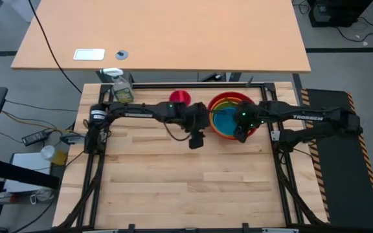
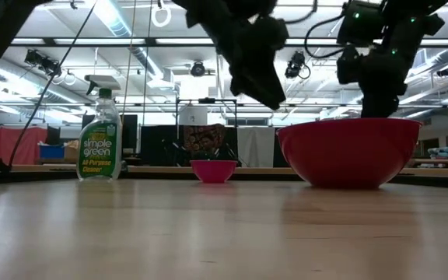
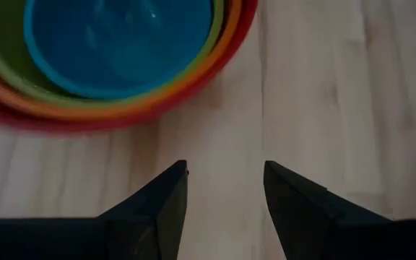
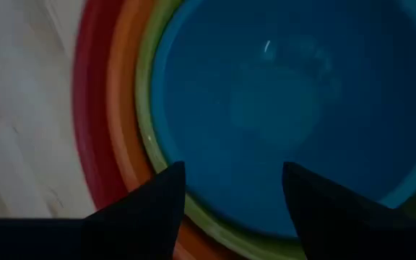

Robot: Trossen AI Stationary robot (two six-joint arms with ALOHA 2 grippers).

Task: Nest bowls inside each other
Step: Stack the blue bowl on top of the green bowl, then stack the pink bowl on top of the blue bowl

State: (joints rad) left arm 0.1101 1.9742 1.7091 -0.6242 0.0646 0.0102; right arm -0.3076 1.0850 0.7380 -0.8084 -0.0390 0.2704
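A stack of nested bowls stands on its base at the table's far right: a red bowl (image 1: 216, 123) outermost, then orange (image 4: 121, 108), lime green (image 4: 147, 115) and blue (image 1: 228, 120) innermost. A small pink bowl (image 1: 181, 98) sits alone on the table, left of the stack near the far edge. My right gripper (image 4: 233, 167) hovers open over the blue bowl (image 4: 287, 101), touching nothing. My left gripper (image 3: 226, 167) is open above bare wood just left of the stack (image 3: 121, 65), with nothing between its fingers.
A spray bottle (image 1: 122, 89) stands at the far left corner; the low view shows it (image 2: 99, 140) upright. A black frame rail (image 1: 193, 85) runs along the table's far edge. Bare wood (image 1: 186, 188) spreads across the near half.
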